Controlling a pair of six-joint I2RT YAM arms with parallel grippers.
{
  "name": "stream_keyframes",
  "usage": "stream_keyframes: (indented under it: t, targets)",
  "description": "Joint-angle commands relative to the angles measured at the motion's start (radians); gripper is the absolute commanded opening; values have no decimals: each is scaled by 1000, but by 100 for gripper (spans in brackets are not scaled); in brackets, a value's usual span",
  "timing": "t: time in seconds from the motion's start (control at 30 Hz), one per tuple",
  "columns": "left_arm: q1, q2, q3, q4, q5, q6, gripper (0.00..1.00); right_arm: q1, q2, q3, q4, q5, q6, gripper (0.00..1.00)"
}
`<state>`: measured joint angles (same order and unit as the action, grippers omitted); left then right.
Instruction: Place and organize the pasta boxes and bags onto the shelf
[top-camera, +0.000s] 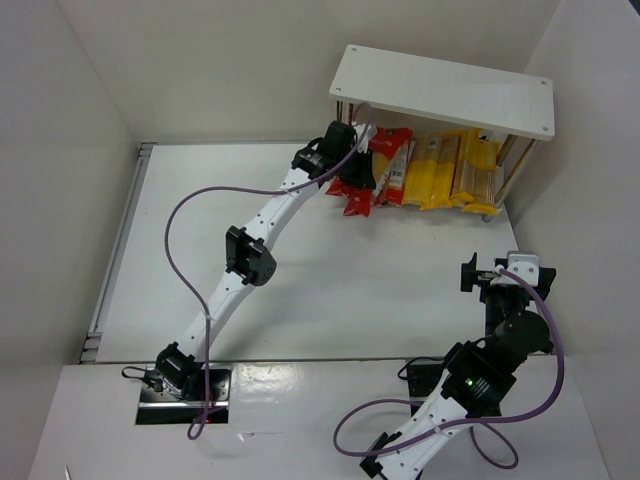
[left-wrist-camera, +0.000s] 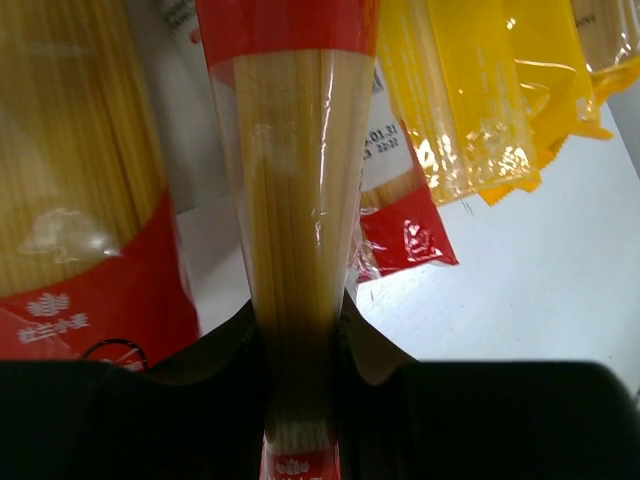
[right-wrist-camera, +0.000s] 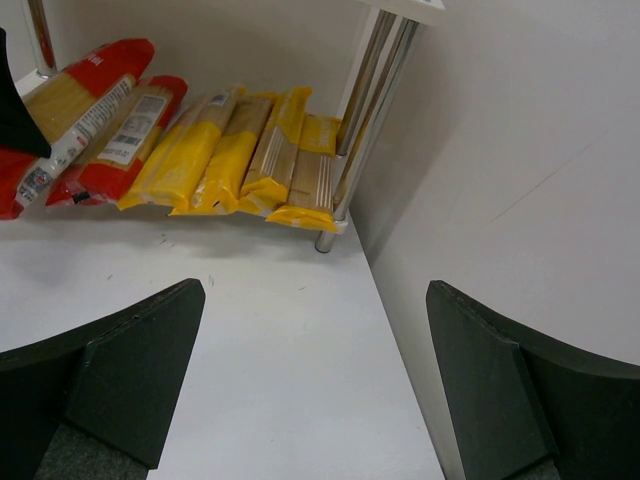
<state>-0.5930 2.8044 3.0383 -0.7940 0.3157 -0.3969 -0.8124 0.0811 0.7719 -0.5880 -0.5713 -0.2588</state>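
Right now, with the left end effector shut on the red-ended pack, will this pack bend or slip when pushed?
Probably stiff lengthwise: the pack shows straight, tightly bundled strands. Likely slippery: its clear film is glossy, and the left end effector pinches it narrowly. Forced sideways, the thin strands might snap.

Lost under the shelf's (top-camera: 440, 88) top board in the overhead view: far ends of the spaghetti packs (top-camera: 440, 172). Cropped top and bottom in the left wrist view: the red-ended pack (left-wrist-camera: 300, 180). Unreadable, blurred: print on its left neighbour (left-wrist-camera: 90, 290).
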Motion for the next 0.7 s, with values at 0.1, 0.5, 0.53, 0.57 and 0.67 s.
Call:
stream_keyframes:
  t: [0.1,0.5,0.53,0.57,0.67]
  targets:
    - [18,-33,93,208,-70,-8,0,-8,8,-5,42,8,9,100]
    - [18,-33,93,323,-135,12,1,-8,8,-5,42,8,9,100]
    - [18,-33,93,338,-135,23,4,-8,8,-5,42,8,9,100]
    - [18,-33,93,351,-151,32,9,-8,8,-5,42,8,9,100]
    - [18,-33,93,372,-168,58,21,-8,8,-5,42,8,9,100]
